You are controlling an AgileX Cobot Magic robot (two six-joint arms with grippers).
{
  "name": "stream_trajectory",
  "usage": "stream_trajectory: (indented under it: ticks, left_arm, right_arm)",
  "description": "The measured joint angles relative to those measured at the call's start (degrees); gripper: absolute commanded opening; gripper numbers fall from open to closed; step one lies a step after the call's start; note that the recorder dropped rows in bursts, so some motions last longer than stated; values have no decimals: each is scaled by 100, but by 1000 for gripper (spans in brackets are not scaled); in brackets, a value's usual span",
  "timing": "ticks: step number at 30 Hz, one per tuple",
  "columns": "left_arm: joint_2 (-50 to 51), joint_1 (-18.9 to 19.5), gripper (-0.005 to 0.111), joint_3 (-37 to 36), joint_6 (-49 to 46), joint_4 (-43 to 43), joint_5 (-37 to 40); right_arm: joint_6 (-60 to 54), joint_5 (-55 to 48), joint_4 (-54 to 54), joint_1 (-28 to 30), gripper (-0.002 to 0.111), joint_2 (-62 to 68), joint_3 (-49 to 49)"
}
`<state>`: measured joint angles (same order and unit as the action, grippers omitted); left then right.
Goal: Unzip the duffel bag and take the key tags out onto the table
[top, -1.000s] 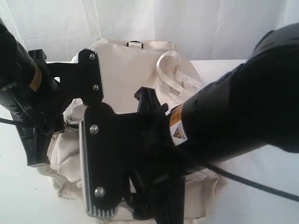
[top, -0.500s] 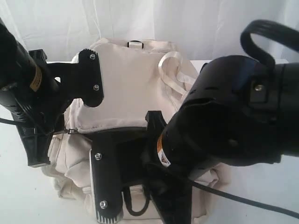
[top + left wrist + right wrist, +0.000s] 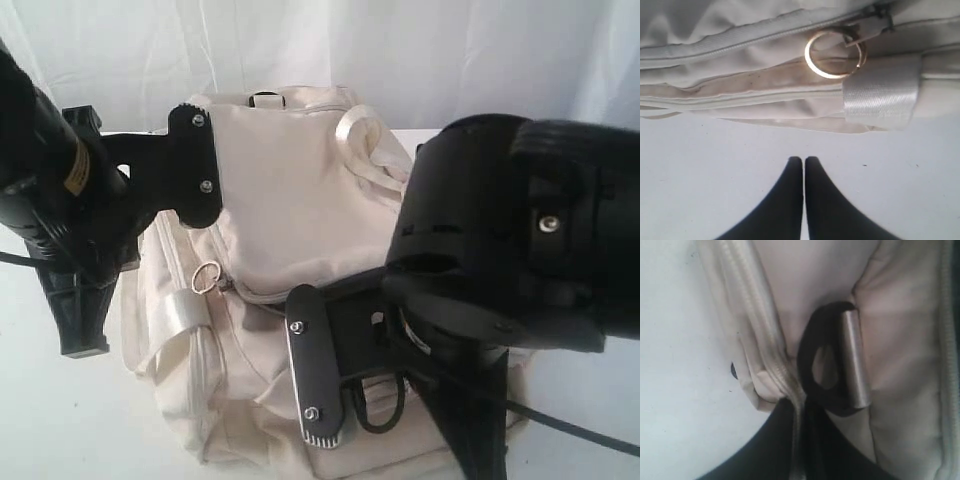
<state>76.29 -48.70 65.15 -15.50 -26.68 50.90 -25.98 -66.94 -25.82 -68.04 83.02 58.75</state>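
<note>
The bag (image 3: 815,275) is pinched at its seam by the right gripper (image 3: 801,407); the left gripper (image 3: 803,160) is held closed, empty, over the table (image 3: 710,160).

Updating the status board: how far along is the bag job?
Done: zipper on the duffel bag looks partly open. In hand: right fingers pinch the bag's seam beside the black D-ring; left fingers are shut empty over the table. Left: finish unzipping, take out the key tags, none visible.

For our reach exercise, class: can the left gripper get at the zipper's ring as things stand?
Probably yes. The left gripper is shut over the table beside the bag; the ring lies exposed on the bag's near side with nothing between. It would need to open first.
</note>
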Motion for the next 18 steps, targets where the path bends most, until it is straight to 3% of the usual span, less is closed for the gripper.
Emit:
stream_trajectory:
  ticks: [18]
  left_arm:
    - [0, 0, 7, 0, 0, 0, 98]
  right_arm:
    - [878, 4, -219, 260, 0, -186, 0]
